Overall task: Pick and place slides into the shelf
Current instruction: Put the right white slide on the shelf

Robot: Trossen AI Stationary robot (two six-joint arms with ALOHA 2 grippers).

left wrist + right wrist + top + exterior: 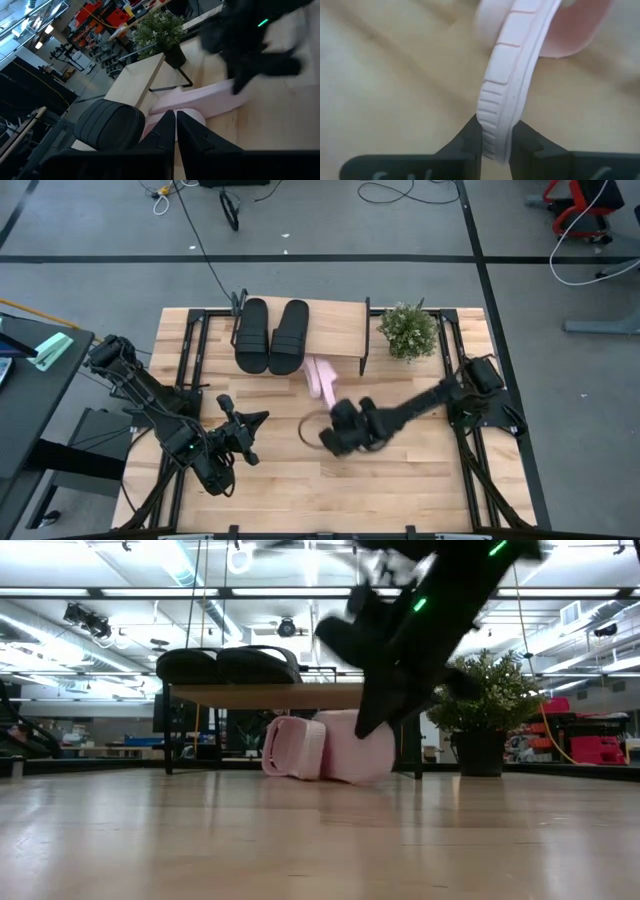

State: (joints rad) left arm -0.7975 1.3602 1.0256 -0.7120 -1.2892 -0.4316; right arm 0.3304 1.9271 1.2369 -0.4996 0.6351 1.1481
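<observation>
Two black slides (252, 335) (290, 337) lie side by side on the shelf's light wood top board (336, 326), soles down. Two pink slides sit at the shelf's near edge: one (293, 747) stands on its side on the table under the board, and my right gripper (333, 412) is shut on the other (352, 750). In the right wrist view this slide (512, 60) stands on edge in front of the fingers. My left gripper (256, 423) hovers shut over the table's near-left part, pointing toward the shelf and touching nothing. My right gripper pinches the pink slide's ribbed sole rim at its near end (496, 127) between the two fingers. The fingers come from the near right, slanting down, and lie across the sole's thickness. The slide is turned on its side; its far end reaches under the shelf board beside the other pink slide.
A small potted plant (408, 330) stands on the table right of the shelf. The shelf's thin black legs (417, 745) frame the gap under the board. Black arm mounts run along the table's left and right sides. Bare wood lies along the near edge.
</observation>
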